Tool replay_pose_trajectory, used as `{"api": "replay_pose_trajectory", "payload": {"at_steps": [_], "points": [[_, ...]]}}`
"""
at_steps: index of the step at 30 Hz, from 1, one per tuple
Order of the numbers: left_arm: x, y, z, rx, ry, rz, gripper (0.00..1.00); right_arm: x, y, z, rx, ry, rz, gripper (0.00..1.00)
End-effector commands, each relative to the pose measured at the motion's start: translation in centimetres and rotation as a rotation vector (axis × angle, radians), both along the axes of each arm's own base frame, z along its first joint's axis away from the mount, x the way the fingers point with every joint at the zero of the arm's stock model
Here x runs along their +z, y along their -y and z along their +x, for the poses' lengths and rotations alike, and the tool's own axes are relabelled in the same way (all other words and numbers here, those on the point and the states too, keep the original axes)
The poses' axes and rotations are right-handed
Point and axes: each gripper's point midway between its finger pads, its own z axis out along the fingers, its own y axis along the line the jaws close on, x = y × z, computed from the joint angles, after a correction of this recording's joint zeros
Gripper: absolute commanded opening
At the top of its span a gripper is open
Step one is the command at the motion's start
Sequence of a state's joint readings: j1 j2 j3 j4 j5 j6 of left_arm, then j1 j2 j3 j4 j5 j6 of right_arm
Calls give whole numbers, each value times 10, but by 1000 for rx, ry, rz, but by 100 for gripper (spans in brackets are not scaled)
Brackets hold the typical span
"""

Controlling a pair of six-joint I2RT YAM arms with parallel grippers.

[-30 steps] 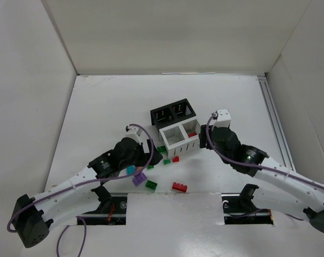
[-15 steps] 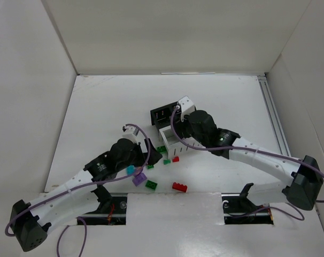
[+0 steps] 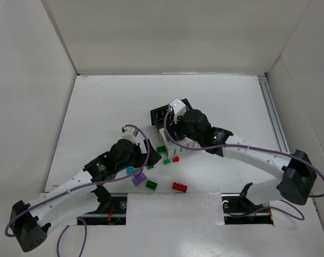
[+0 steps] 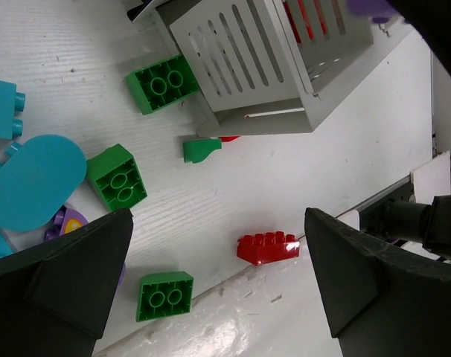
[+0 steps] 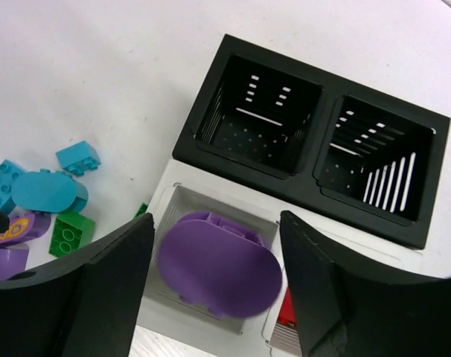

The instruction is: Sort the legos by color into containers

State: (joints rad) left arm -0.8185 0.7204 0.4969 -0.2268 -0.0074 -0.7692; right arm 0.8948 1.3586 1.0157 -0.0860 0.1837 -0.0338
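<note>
My right end effector (image 5: 216, 245) hangs over the white bin (image 5: 173, 186), with a purple piece (image 5: 218, 271) between its fingers; gripped or loose, I cannot tell. Dropped off-centre, it could clip the rim below and tumble onto the table (image 5: 99, 74).

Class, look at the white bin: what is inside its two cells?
A purple piece sits over one white bin cell, hiding its floor. The other shows a red sliver; the rest is covered.
</note>
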Motion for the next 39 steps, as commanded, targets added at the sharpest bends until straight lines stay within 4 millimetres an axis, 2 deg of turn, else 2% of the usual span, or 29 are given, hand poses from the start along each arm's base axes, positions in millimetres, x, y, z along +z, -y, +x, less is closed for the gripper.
{"api": "replay_pose_trajectory", "payload": {"at_steps": [1,8,13,16,17,18,20,21,22,23,24,25,29,30,31,32,34,35,36,37,39], "points": [[-2,0,-4,-8,-7,-10,99,18,-15,4,39,34,70,74],[0,3,-9,-37,-15,-13,99,13,-14,-1,57,23,69,81],[5,18,-20,-143,-8,-67,99,30,5,-10,25,60,107,83],[-1,32,-40,-237,-21,-33,99,38,27,-18,-16,77,104,85],[-11,34,-43,-245,-35,4,99,38,34,-20,-34,81,98,85],[-14,44,-58,-295,-48,9,99,34,42,-23,-47,71,77,86],[-17,57,-75,-354,-51,31,99,35,60,-31,-73,81,73,86],[-31,58,-80,-361,-53,91,98,34,68,-32,-97,84,60,86],[-29,69,-100,-429,-50,94,98,27,77,-37,-108,69,32,88],[-31,73,-107,-452,-48,109,98,30,86,-41,-119,76,33,88],[-41,74,-110,-463,-57,143,98,32,93,-43,-140,82,27,88],[-44,78,-112,-473,-57,145,98,25,101,-47,-148,68,1,88],[-68,80,-107,-466,-61,212,98,31,119,-57,-167,87,15,88],[-69,85,-110,-478,-61,214,98,33,123,-60,-168,98,30,88],[-80,83,-107,-476,-59,257,98,32,125,-62,-168,100,32,88],[-80,87,-107,-475,-50,268,98,33,130,-61,-185,104,32,89],[-83,91,-100,-456,-28,312,95,35,133,-63,-186,110,41,89],[-92,92,-97,-446,-33,347,93,38,134,-64,-186,118,52,89],[-96,91,-98,-444,-29,378,93,32,137,-64,-194,110,35,89],[-93,94,-93,-436,-14,391,91,34,137,-65,-198,111,50,89],[-100,94,-89,-429,9,444,88,33,140,-65,-208,109,40,89]]}}
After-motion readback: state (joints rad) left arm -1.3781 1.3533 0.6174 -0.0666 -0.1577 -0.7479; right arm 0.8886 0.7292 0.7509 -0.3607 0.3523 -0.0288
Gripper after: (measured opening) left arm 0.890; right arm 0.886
